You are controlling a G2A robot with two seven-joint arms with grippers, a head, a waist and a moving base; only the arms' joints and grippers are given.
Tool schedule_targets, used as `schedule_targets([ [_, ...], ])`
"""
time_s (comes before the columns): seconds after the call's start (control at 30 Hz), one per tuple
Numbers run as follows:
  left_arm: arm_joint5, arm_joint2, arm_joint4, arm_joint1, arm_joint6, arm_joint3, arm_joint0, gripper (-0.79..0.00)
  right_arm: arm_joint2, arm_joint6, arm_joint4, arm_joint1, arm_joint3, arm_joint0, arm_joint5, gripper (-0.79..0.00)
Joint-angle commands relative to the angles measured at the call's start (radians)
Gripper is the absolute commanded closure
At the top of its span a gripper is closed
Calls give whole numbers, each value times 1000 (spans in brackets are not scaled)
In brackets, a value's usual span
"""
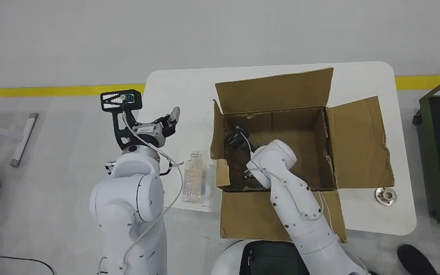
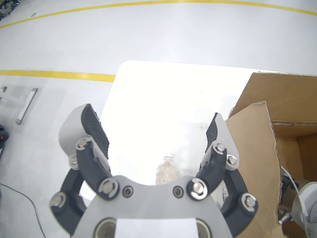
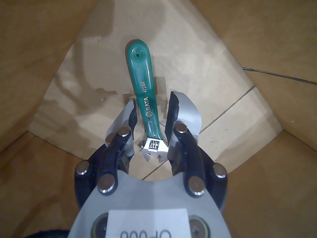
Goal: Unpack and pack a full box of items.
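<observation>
The left gripper [image 2: 151,120] hangs spread wide and empty over the left part of the white table [image 1: 185,82], with a clear bottle [image 1: 194,177] lying just left of the cardboard box [image 1: 357,137] and a yellow line [image 1: 69,89] crossing the grey floor beyond. Inside the box the right gripper [image 3: 153,105] stands narrowly parted astride the green-handled wrench [image 3: 140,63] on the box bottom, neither pad clearly pressing it. A small round metal piece [image 1: 386,196] sits on the table right of the box.

The brown cardboard box [image 1: 357,148] sits open on the white worktop [image 1: 179,89], flaps spread. A green-handled wrench [image 3: 143,85] lies flat on its floor. A clear plastic bottle [image 1: 194,177] lies just left of the box, cap pointing far.
</observation>
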Motion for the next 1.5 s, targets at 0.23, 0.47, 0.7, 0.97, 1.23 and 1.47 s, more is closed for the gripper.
schedule_targets([
  [0.23, 0, 0, 0, 0, 0, 0, 0, -785, 11, -7, 25, 7, 11, 0, 5, -283],
  [0.47, 0, 0, 0, 0, 0, 0, 0, -785, 11, -9, 37, 11, 5, -2, 13, 0],
  [0.7, 0, 0, 0, 0, 0, 0, 0, -785, 11, -9, 67, 15, -23, -12, 18, 0],
  [0.97, 0, 0, 0, 0, 0, 0, 0, -785, 14, 26, 117, 22, -214, -72, 8, 0],
  [1.23, 0, 0, 0, 0, 0, 0, 0, -785, 100, 57, 209, 39, -530, -196, 17, 0],
  [1.47, 0, 0, 0, 0, 0, 0, 0, -785, 151, 61, 210, 55, -794, -303, 19, 0],
])
